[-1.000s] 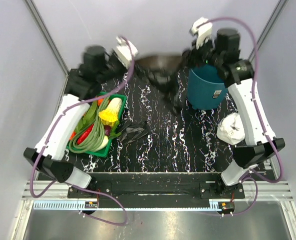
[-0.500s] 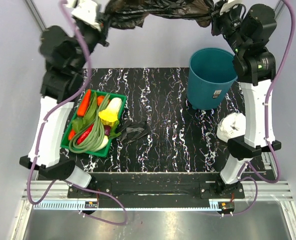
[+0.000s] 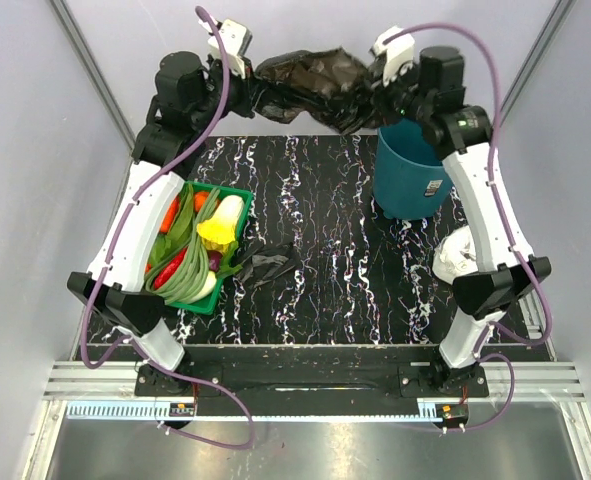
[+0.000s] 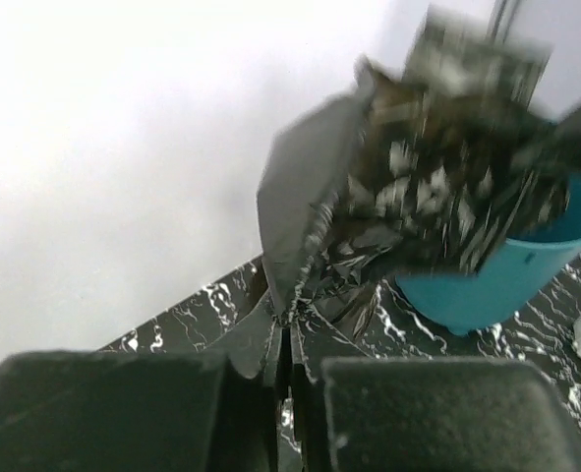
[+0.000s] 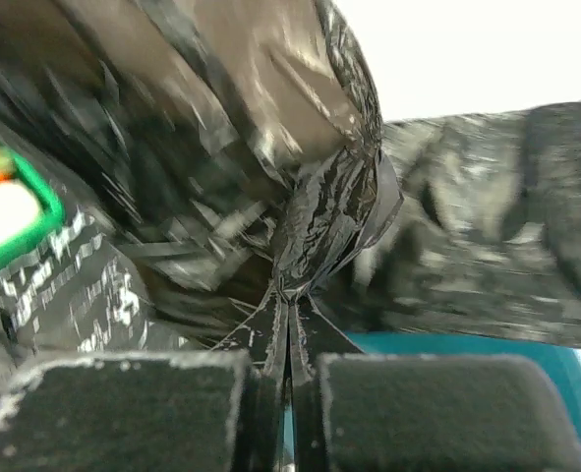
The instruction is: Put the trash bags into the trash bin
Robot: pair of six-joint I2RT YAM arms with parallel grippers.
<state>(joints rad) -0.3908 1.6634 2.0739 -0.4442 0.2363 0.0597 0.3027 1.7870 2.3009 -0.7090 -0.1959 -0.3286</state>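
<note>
Left jaws, right jaws: pinching the blurred glossy black plastic trash bag (image 3: 310, 82).
Round teal plastic bin (image 3: 407, 185): rim partly hidden from you.

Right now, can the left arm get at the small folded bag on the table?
Probably not yet: the left gripper is shut on the large bag, shared with the right gripper. Nothing covers the small folded bag.

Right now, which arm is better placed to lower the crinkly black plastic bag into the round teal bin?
Probably right: the right gripper, shut on the bag, hangs by the bin; the left gripper pinches its other end, farther off.
</note>
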